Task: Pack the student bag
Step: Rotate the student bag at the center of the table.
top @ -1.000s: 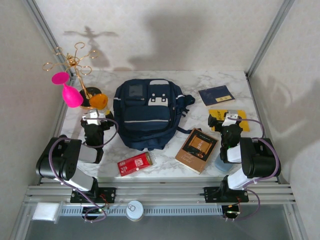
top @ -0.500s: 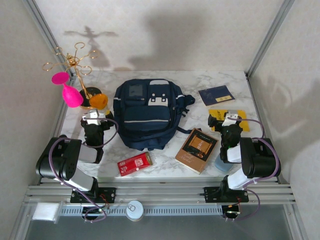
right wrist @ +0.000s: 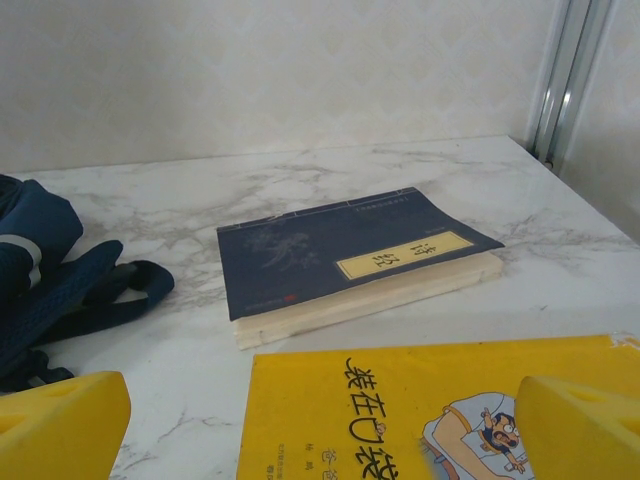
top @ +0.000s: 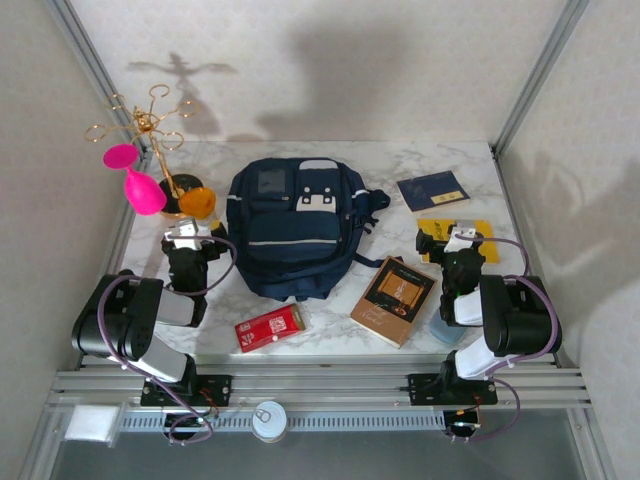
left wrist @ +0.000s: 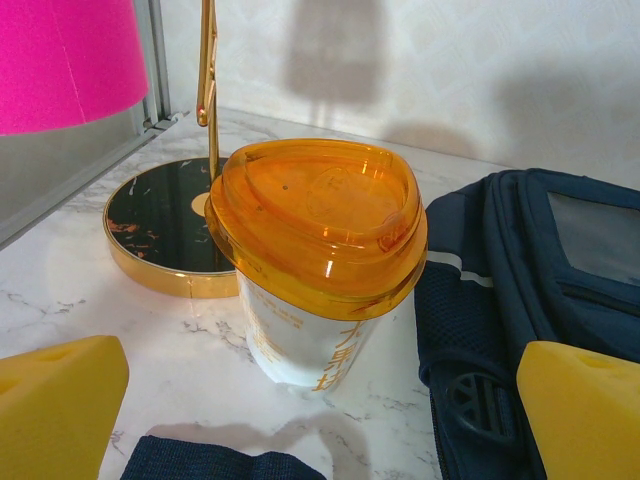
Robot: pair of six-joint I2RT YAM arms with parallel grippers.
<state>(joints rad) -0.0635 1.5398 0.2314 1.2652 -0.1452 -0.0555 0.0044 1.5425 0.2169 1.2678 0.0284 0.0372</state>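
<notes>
The student bag (top: 292,225), navy with pale stripes and grey-white patches, lies flat mid-table, closed as far as I can see. Its side shows in the left wrist view (left wrist: 540,260), and its straps in the right wrist view (right wrist: 60,285). My left gripper (top: 192,232) sits low at the bag's left, open (left wrist: 320,425), facing an orange-lidded white cup (left wrist: 315,250) a little ahead. My right gripper (top: 455,237) rests open (right wrist: 320,430) over the near end of a yellow book (right wrist: 400,410). Nothing is between either pair of fingers.
A navy book (top: 433,190) lies beyond the yellow one. A brown book (top: 394,299) and a red box (top: 270,327) lie near the front edge. A gold stand (top: 150,130) with pink pieces (top: 143,190) rises at the back left, with the cup (top: 197,203) beside its base.
</notes>
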